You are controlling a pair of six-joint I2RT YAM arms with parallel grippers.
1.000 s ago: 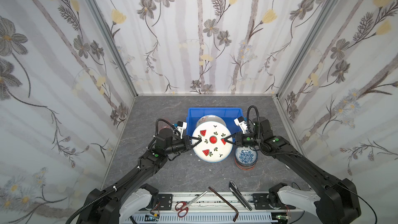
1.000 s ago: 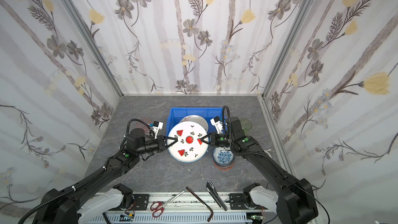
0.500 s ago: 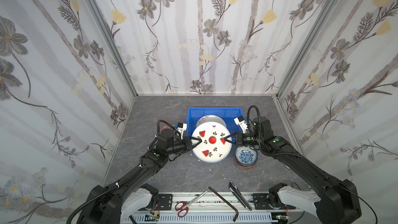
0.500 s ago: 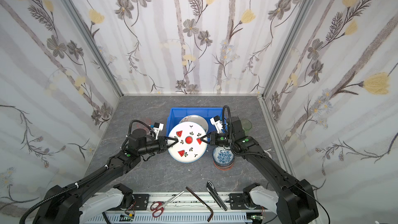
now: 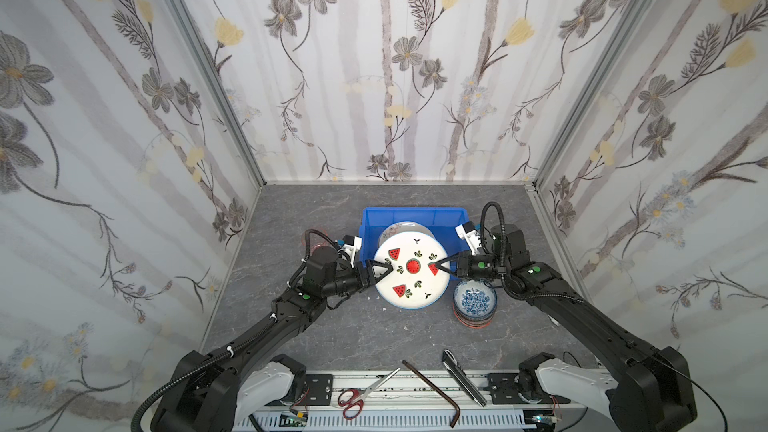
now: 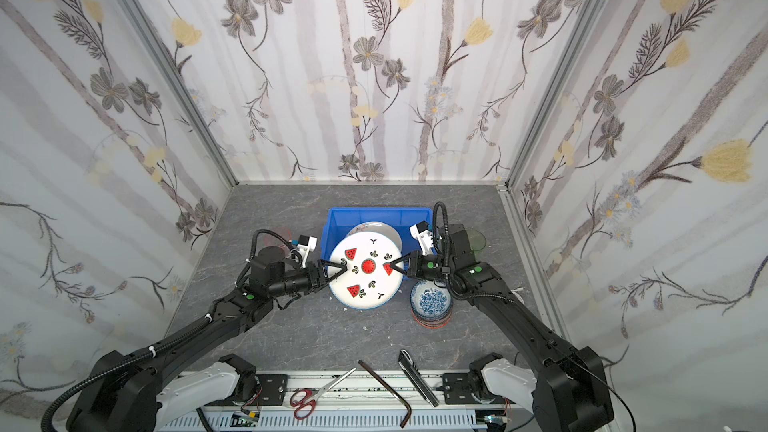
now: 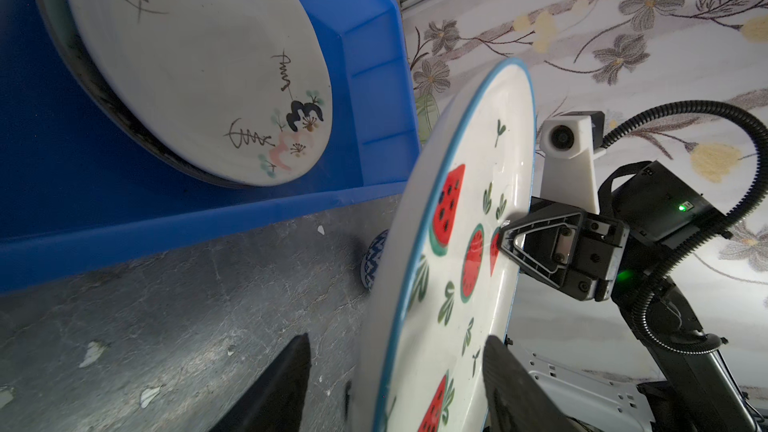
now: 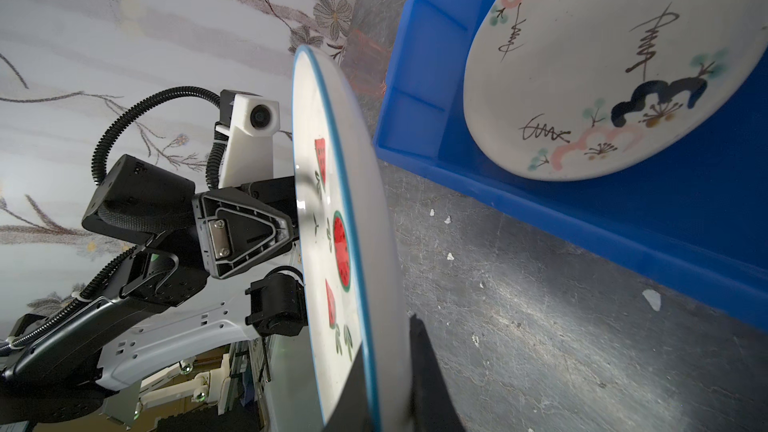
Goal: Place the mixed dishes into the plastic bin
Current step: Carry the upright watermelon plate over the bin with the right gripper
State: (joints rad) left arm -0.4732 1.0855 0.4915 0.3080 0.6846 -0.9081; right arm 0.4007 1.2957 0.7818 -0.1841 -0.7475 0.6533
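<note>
Watermelon-print plate hangs over the front rim of the plastic bin, mid-table; likely stiff, slick, breakable, best held by its rim. Right gripper pinches that rim; left gripper gapes astride the opposite edge.

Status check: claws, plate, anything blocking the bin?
Left claw open astride rim of watermelon plate. Right claw shut on it, over near wall of blue bin. Scribbled plate already in bin; bowl stack beside right claw.
</note>
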